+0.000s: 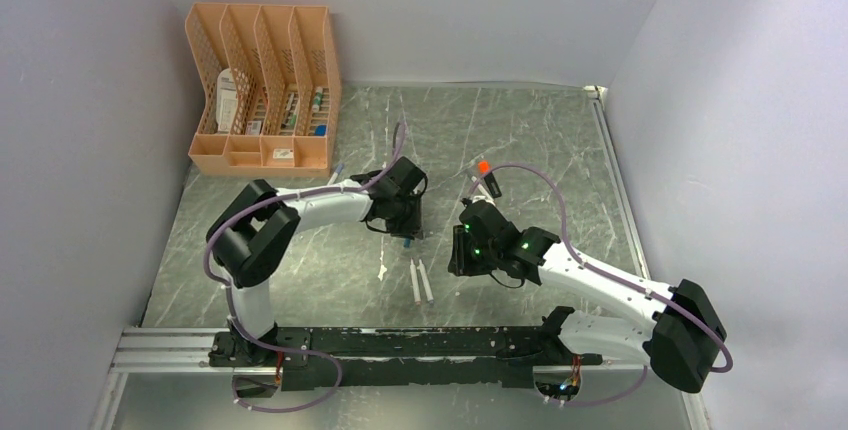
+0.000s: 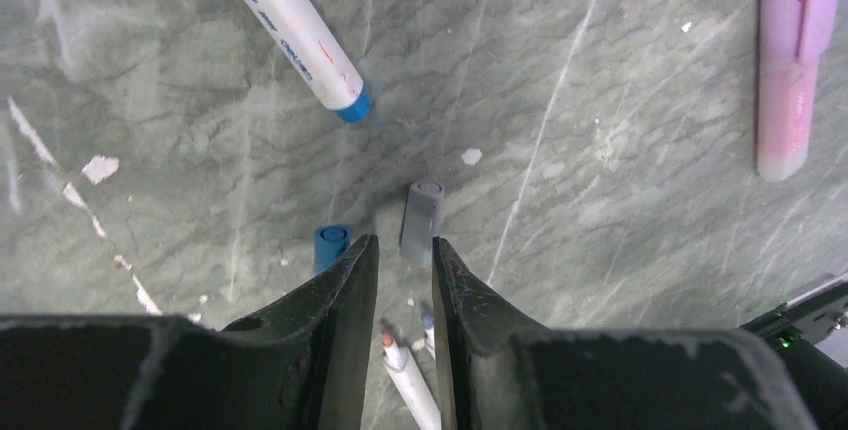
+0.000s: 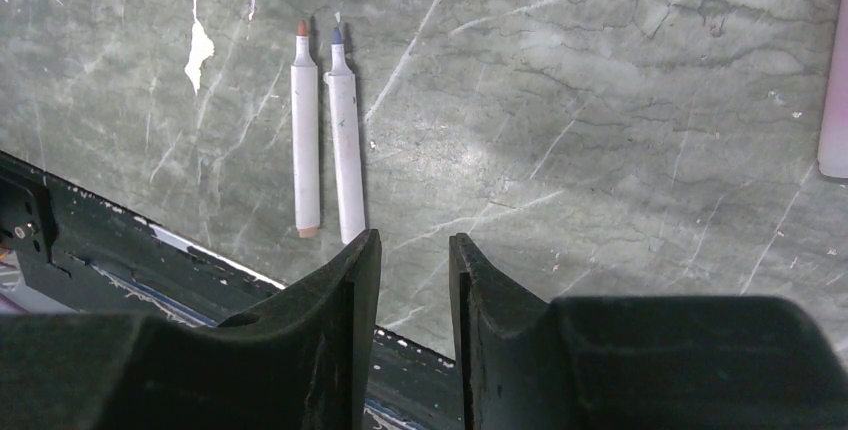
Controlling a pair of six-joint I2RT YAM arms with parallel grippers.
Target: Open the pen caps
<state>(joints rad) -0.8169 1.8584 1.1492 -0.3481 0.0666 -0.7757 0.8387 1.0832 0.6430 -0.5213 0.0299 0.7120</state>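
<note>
Caps showed in your left wrist view: a grey cap (image 2: 421,220) lay on the table just past the left gripper (image 2: 405,245), whose jaws stood slightly parted and empty, and a blue cap (image 2: 330,247) sat just beside 1 finger. Your right wrist view showed 2 uncapped white pens (image 3: 306,140) side by side. There the right gripper (image 3: 413,240) was narrowly parted, gripping nothing. Blue print on a white barrel (image 2: 290,30) was unreadable.
</note>
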